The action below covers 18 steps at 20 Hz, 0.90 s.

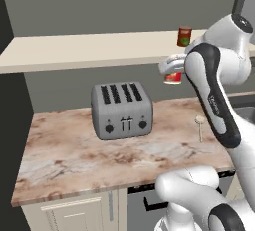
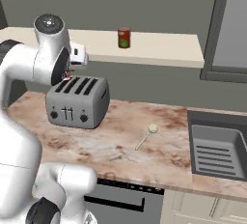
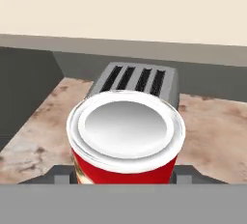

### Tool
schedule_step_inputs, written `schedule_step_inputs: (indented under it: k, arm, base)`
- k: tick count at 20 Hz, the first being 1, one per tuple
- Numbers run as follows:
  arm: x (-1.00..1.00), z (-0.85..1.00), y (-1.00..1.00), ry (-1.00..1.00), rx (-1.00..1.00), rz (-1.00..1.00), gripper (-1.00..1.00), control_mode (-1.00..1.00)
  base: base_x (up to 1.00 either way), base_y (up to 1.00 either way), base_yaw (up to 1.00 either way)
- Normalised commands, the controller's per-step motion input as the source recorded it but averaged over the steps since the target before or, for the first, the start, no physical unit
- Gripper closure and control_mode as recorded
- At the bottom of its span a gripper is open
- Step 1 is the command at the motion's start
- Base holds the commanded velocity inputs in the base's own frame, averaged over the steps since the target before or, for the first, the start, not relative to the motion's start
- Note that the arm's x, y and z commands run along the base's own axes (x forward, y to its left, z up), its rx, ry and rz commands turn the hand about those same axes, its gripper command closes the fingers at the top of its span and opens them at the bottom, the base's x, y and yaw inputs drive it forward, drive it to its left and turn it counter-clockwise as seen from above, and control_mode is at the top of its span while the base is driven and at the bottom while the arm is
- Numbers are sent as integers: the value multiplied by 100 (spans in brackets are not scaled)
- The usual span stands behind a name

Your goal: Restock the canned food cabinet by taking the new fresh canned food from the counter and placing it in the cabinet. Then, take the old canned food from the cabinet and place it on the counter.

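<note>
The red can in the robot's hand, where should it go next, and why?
Probably down and to the right. The gripper holds the red can in the air in front of the shelf, where the dark can already stands, so lowering it onto the counter beside the toaster looks right.

The white arm rises from its base, bends at a dark-jointed elbow and reaches forward at about shelf height. Its tool [image 1: 173, 71] sits at the end of a level wrist, the jaws closed on the sides of the old canned food [image 3: 126, 138], which stands upright between them, held in the air.
</note>
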Motion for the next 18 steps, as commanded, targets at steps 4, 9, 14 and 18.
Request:
schedule_step_inputs:
  k: [4, 9, 14, 18]
  arm:
    - [-98, -76, -100, 27, 4, 23, 100, -100]
    - [-64, -99, -100, 27, 1, 26, 100, -100]
    - [9, -100, -100, 11, 5, 20, 100, -100]
    - [46, -75, -74, 0, -1, 15, 100, -100]
  base:
    - [0, 0, 0]
    - [0, 0, 0]
    - [0, 0, 0]
    - [0, 0, 0]
